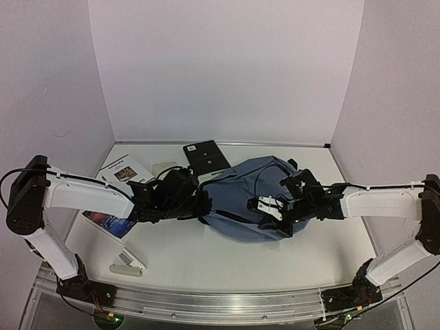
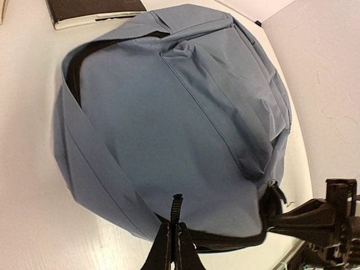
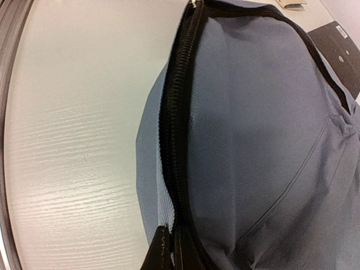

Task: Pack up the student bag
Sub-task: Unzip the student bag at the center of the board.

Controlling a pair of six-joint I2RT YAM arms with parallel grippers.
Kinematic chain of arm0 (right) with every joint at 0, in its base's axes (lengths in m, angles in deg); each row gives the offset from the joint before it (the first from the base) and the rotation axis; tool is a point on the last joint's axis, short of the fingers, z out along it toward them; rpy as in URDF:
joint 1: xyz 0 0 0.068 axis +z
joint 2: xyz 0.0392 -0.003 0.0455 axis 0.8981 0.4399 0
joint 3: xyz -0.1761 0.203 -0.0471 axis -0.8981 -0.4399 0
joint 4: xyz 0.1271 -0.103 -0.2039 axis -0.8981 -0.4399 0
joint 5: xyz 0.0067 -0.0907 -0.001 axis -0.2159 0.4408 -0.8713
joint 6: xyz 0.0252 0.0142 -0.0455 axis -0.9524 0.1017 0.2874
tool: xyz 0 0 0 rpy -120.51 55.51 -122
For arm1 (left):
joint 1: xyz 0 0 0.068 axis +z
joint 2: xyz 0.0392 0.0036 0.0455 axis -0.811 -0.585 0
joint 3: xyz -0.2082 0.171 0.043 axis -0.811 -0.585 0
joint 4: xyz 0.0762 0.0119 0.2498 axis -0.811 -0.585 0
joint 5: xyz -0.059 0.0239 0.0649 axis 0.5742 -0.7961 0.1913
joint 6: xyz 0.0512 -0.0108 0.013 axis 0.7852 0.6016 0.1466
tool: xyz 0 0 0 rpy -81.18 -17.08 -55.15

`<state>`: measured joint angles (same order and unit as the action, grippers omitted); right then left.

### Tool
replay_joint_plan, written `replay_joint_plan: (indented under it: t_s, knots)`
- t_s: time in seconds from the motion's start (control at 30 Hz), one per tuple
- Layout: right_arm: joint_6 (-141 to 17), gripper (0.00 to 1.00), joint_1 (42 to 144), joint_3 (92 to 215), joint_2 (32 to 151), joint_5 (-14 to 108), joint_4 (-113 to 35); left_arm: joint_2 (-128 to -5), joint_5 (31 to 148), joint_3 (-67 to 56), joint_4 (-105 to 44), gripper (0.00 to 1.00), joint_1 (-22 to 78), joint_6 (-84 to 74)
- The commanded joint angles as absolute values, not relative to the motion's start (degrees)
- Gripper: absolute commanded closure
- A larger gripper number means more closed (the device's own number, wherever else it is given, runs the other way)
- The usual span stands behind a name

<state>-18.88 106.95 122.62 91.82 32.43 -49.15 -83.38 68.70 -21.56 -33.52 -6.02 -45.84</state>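
While the student bag (image 1: 240, 189) bulges up, end effectors (image 2: 171, 239) (image 3: 170, 248) (both closed) pinch it.

The student bag (image 2: 169, 129) is matt blue-grey woven cloth, softly creased. Its black zipper (image 3: 175, 135) looks ribbed. The white table (image 3: 73, 146) shows faint grain.
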Motion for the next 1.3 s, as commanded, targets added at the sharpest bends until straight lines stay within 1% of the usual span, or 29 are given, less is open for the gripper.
replay_joint_plan:
  t_s: [0.0,0.07,0.13,0.17,0.23,0.3,0.33,0.37,0.47,0.57,0.83,1.0,1.03,1.07,1.13,1.23,1.27]
  knots:
    - [-12.83,1.00,102.85,120.25,88.71,37.00,-59.00,-77.77,64.01,-23.49,-35.91,1.00,-3.09,-42.70]
    - [-11.17,1.00,101.28,120.78,88.85,37.51,-60.98,-77.06,65.46,-23.90,-35.15,1.00,-2.68,-41.39]
    - [-12.09,0.98,101.04,124.04,90.53,37.59,-64.42,-77.78,69.66,-23.39,-32.60,1.00,-2.67,-39.63]
    - [-12.97,0.92,101.03,126.15,91.40,36.93,-66.18,-78.56,72.19,-23.07,-30.87,1.00,-2.75,-38.87]
    - [-14.70,0.71,101.02,130.03,92.65,34.09,-69.10,-80.88,76.69,-21.82,-28.48,1.00,-3.10,-38.44]
    - [-17.14,0.42,101.06,133.61,93.20,30.67,-69.98,-83.50,79.83,-20.04,-26.63,1.00,-3.91,-38.35]
    - [-18.57,0.34,101.26,135.23,93.39,29.07,-70.03,-84.85,80.78,-19.31,-26.30,1.00,-4.36,-38.62]
    - [-19.70,0.29,101.49,136.53,93.63,27.52,-69.98,-85.85,81.18,-18.53,-25.91,1.00,-4.59,-39.02]
    - [-23.99,0.23,103.07,140.54,94.82,24.02,-69.78,-87.66,83.79,-18.23,-23.14,1.00,-4.87,-40.71]
    - [-27.04,0.22,105.23,142.15,96.39,22.44,-67.79,-87.55,83.77,-18.59,-21.80,1.00,-4.87,-41.70]
    - [-35.28,0.26,108.99,141.50,102.64,21.07,-54.04,-86.66,83.78,-17.64,-22.98,1.00,-4.84,-42.05]
    - [-36.44,0.34,111.45,143.35,107.75,21.47,-52.65,-86.67,83.42,-17.71,-23.30,1.00,-4.86,-42.57]
    - [-36.42,0.37,111.69,143.18,108.30,21.75,-52.58,-86.47,83.16,-17.85,-23.35,1.00,-4.85,-42.67]
    - [-36.38,0.43,111.77,142.85,108.64,22.31,-52.48,-86.13,82.78,-18.06,-23.47,1.00,-4.84,-42.81]
    - [-36.12,0.58,111.80,141.86,108.59,24.28,-52.30,-85.45,82.11,-18.78,-23.57,1.00,-4.78,-43.03]
    - [-35.71,0.90,111.80,140.24,106.73,27.29,-52.50,-84.53,80.61,-19.79,-24.28,1.00,-4.22,-43.55]
    - [-35.52,0.96,111.80,139.79,105.97,27.76,-52.89,-84.20,79.65,-20.20,-24.74,1.00,-4.00,-43.77]
